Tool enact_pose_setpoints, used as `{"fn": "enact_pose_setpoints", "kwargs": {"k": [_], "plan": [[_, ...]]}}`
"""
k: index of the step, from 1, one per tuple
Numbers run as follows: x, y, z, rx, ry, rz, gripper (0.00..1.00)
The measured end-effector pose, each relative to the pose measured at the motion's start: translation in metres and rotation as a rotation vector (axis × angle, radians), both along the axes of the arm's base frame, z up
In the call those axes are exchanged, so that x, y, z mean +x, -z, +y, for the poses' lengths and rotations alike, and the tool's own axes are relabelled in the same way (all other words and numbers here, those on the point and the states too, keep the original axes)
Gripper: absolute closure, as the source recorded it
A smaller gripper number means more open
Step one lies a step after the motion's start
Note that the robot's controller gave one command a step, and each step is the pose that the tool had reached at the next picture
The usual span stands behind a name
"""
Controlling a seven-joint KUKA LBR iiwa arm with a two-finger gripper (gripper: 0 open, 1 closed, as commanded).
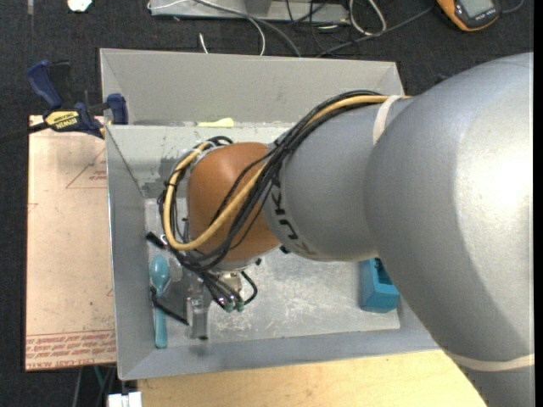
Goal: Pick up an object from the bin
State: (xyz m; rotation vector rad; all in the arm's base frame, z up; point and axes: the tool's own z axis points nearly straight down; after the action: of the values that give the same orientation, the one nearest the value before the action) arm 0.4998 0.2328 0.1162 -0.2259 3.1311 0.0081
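Observation:
My gripper (199, 314) reaches down under the orange wrist cover into the bin's front left corner. Just left of it lies a light blue utensil (159, 299) with a rounded head, its handle pointing toward the front wall. A thin black piece (172, 309) crosses that handle and runs toward the gripper. I cannot see anything held in the gripper.
A blue block (376, 288) sits by the bin's right side, partly under the arm. Something pale yellow (216, 123) peeks out at the back wall. The arm and its cables cover most of the bin's middle and right.

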Motion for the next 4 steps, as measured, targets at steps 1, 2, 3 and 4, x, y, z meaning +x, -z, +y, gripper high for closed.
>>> {"fn": "enact_pose_setpoints", "kwargs": {"k": [1, 2, 3, 4], "plan": [[0.002, 0.034, -0.017, 0.0, 0.273, 0.0, 0.0], [-0.01, 0.045, -0.014, 0.0, 0.134, 0.006, 1.0], [-0.01, 0.045, -0.014, 0.0, 0.134, 0.006, 1.0], [-0.011, 0.031, -0.014, -0.001, 0.135, 0.01, 1.0]]}}
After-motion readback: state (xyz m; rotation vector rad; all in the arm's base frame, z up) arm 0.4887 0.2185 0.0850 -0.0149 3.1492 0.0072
